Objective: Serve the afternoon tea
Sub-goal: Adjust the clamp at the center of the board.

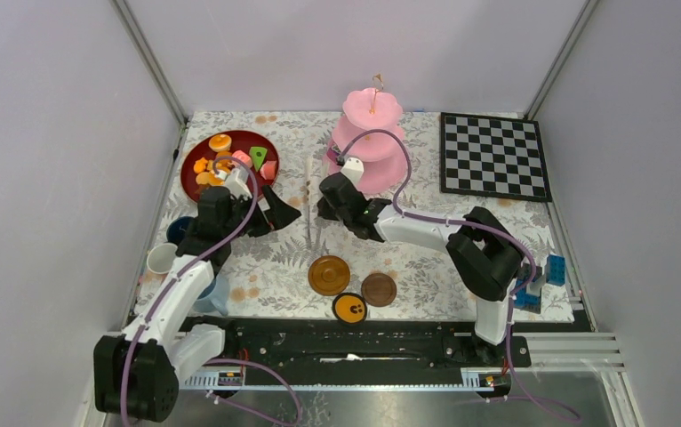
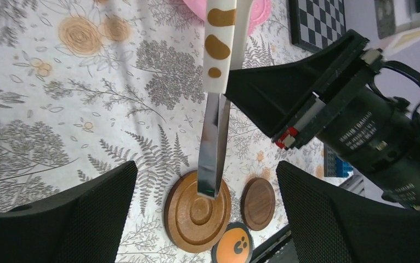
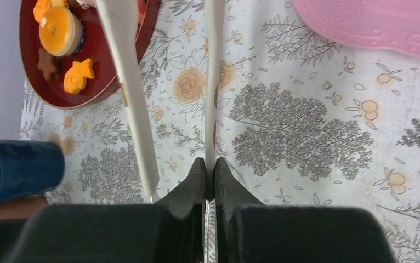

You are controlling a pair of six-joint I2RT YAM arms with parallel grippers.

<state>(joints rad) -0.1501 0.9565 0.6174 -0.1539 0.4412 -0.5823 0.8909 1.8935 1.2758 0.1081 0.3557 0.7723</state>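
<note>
Pink three-tier cake stand at far centre of table, just left of chessboard. Toy pastries on red plate, far left. Dark-blue cup, white cup, light-blue cup along left edge by left arm. Larger brown saucer and smaller brown saucer front centre, orange face disc just beside. White tongs between grippers. Right gripper clamped on one tong arm. Left gripper fingers spread wide, holding nothing. Blue blocks by right arm.
</note>
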